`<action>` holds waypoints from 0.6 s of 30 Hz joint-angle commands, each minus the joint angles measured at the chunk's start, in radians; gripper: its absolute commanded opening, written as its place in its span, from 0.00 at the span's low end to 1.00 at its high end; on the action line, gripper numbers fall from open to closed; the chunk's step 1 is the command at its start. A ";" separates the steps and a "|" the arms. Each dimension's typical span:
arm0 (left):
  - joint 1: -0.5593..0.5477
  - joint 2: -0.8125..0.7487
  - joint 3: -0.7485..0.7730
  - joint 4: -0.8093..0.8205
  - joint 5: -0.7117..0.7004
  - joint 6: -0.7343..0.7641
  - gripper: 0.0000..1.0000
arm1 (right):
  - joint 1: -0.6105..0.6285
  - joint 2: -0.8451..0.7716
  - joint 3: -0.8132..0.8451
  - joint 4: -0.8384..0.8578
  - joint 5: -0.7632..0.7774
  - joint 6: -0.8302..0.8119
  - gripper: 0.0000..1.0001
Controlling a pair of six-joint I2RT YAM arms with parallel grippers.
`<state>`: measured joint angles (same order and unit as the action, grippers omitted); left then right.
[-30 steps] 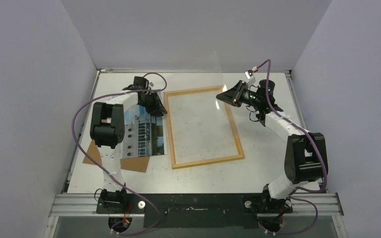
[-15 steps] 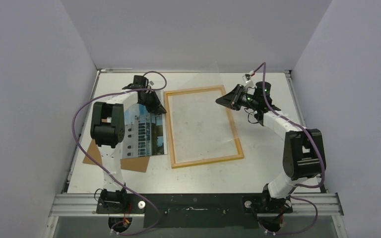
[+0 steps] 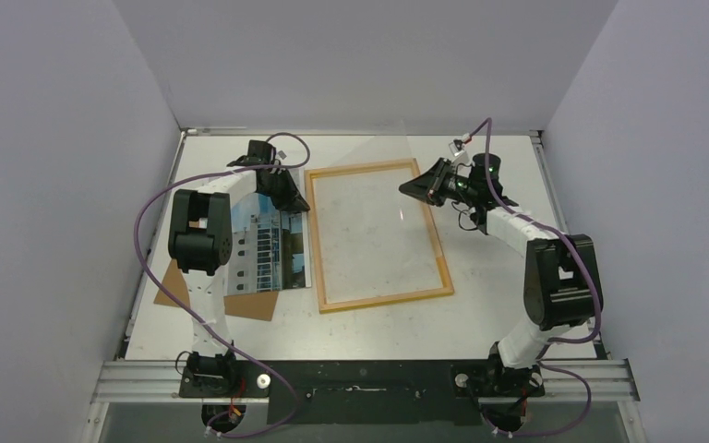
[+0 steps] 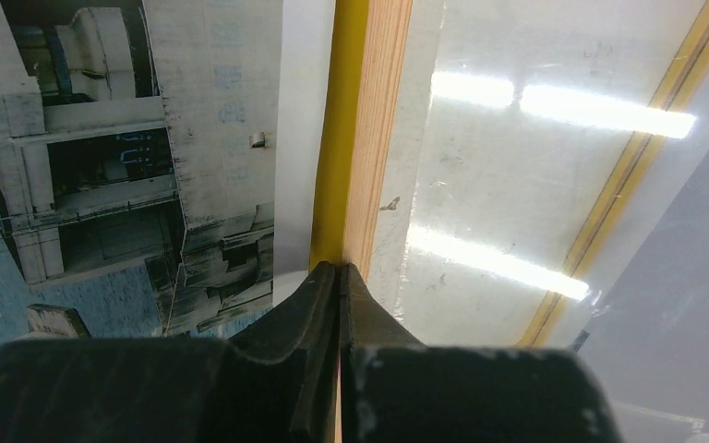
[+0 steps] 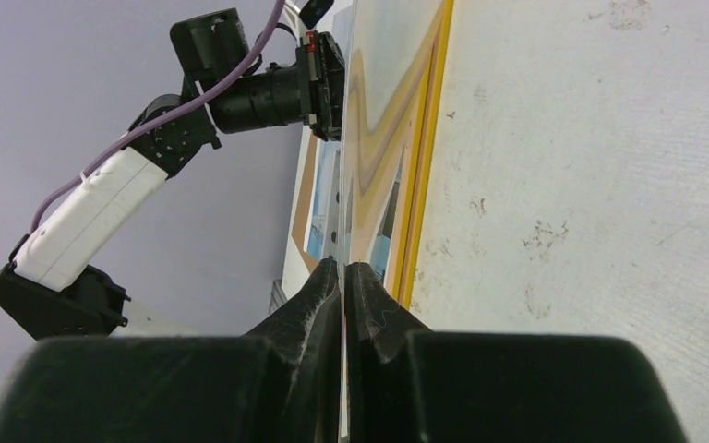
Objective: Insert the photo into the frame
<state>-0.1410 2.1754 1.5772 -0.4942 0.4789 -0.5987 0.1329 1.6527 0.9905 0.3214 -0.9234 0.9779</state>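
The left gripper (image 4: 339, 272) presses on the frame (image 4: 369, 138) to steady it. The right gripper (image 5: 343, 272) pinches the clear pane (image 5: 374, 101), tipped up so the photo (image 3: 272, 245) can enter.

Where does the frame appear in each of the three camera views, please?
Top external: the frame lies flat mid-table, wood side up.
Left wrist: its yellow-and-wood rail runs up the middle from the left gripper.
Right wrist: its thin yellow rail slants up the centre, right of the clear pane.
Shared landmark: the left gripper, pressed on the frame's rail, shows in all three.
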 commanded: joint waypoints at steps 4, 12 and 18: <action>0.002 0.035 0.002 0.012 -0.025 0.014 0.00 | 0.008 0.016 -0.015 0.052 0.028 -0.050 0.00; 0.001 0.044 -0.001 0.007 -0.025 0.019 0.00 | 0.004 0.057 -0.043 0.070 0.031 -0.065 0.00; 0.001 0.046 0.003 -0.006 -0.028 0.024 0.00 | 0.003 0.064 -0.053 0.157 0.022 -0.002 0.00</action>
<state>-0.1387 2.1773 1.5772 -0.4900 0.4816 -0.5983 0.1299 1.7149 0.9428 0.3443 -0.8982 0.9478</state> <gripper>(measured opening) 0.007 0.031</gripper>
